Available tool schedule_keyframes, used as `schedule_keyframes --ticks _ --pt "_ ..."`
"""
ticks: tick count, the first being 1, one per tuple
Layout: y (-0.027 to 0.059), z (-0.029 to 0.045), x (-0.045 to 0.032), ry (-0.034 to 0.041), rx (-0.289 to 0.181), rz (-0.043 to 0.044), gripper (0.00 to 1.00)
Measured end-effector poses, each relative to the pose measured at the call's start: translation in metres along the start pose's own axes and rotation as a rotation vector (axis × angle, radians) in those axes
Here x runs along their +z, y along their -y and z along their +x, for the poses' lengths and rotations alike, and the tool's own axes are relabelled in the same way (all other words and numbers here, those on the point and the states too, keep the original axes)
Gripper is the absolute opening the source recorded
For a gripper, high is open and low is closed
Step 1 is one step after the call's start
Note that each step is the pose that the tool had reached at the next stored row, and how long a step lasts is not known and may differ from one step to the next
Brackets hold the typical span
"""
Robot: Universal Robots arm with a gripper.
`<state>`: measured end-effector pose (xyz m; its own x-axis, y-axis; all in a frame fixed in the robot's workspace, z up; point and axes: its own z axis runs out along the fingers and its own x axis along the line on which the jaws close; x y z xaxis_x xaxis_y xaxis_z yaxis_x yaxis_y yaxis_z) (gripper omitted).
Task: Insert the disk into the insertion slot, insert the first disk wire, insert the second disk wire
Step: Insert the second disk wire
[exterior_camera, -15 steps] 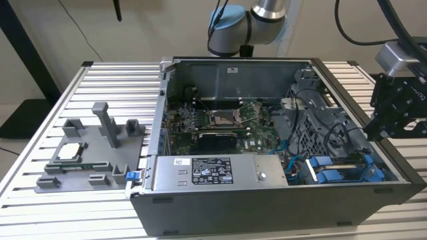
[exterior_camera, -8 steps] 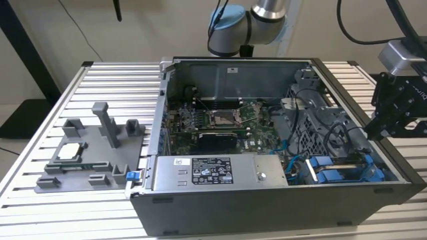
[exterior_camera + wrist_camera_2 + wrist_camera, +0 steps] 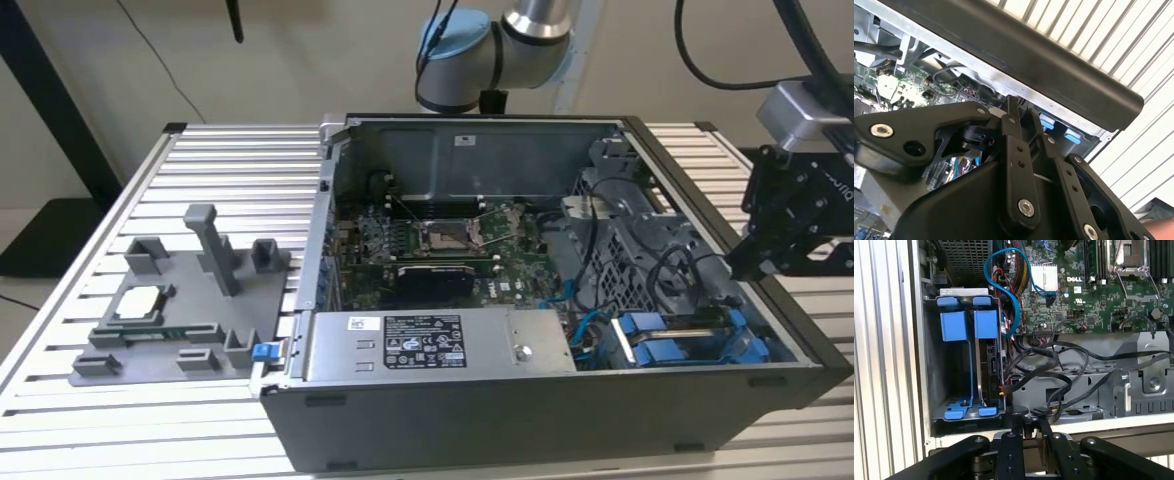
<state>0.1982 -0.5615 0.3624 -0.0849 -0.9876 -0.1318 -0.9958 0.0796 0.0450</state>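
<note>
The disk stands on edge in the insertion slot, held by its blue carrier bracket; in the exterior view the blue bracket shows at the case's front right corner. Loose black wires lie beside the bay, one looping down close to my fingertips. My gripper hangs over the case's side wall just outside the bay, its jaws open with nothing seen between them. In the exterior view the gripper sits at the case's right wall.
The open computer case rests on a slatted metal table. A motherboard and blue cable lie beyond the bay. A grey power supply box sits at the front. A grey fixture stands on the exterior view's left.
</note>
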Motion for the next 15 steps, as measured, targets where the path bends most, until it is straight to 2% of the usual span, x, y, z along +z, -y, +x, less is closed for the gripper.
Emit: schedule_keyframes --ticks 8,9,15 --pt "0.0001 0.0000 0.0004 0.0133 0.019 -0.0068 1.00" --pt "0.0001 0.0001 0.0004 0.0144 0.020 -0.0068 0.00" --pt "0.0001 0.0007 0.0001 0.0162 0.022 -0.0081 0.00"
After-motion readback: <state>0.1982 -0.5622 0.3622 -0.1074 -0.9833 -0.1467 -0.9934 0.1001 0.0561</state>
